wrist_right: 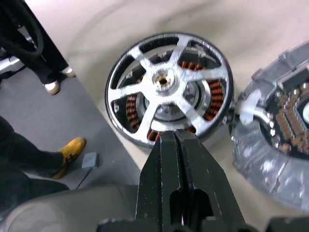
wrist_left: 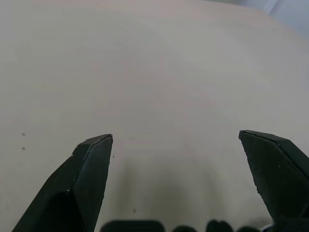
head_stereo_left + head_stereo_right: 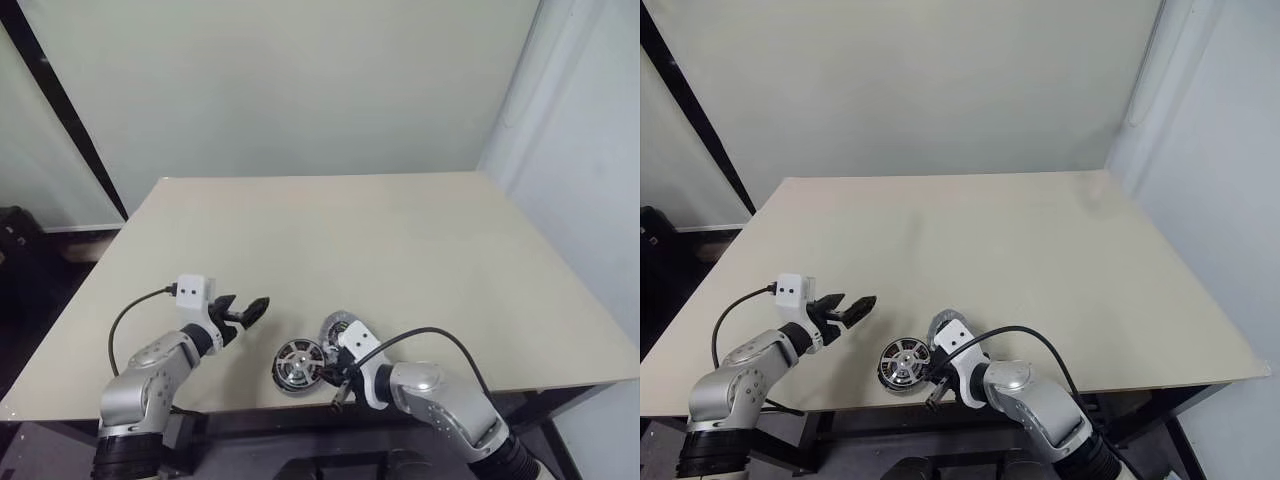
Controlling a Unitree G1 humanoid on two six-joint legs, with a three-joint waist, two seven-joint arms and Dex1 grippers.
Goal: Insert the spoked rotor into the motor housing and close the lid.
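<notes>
The spoked rotor (image 1: 166, 92) is seen lying flat inside the motor housing (image 1: 217, 94), whose copper windings show between the spokes, so insertion is judged largely done. The housing is found at the near edge of the bench (image 3: 400, 240), and it is judged to be kept there for reach.

The right end effector (image 1: 175, 140) is clenched, its tips pressed together at the housing's near rim and over the rotor's edge; nothing is grasped, and whether the rim is touched cannot be told. It is judged to be nudging or seating the rotor.

The lid (image 1: 280, 145) is placed just beside the housing, touching or nearly so, ready for closing.

The left end effector (image 3: 243, 312) is held released, well apart from the housing.

The rotor's hub is pointed upward, and its axis is kept upright.
</notes>
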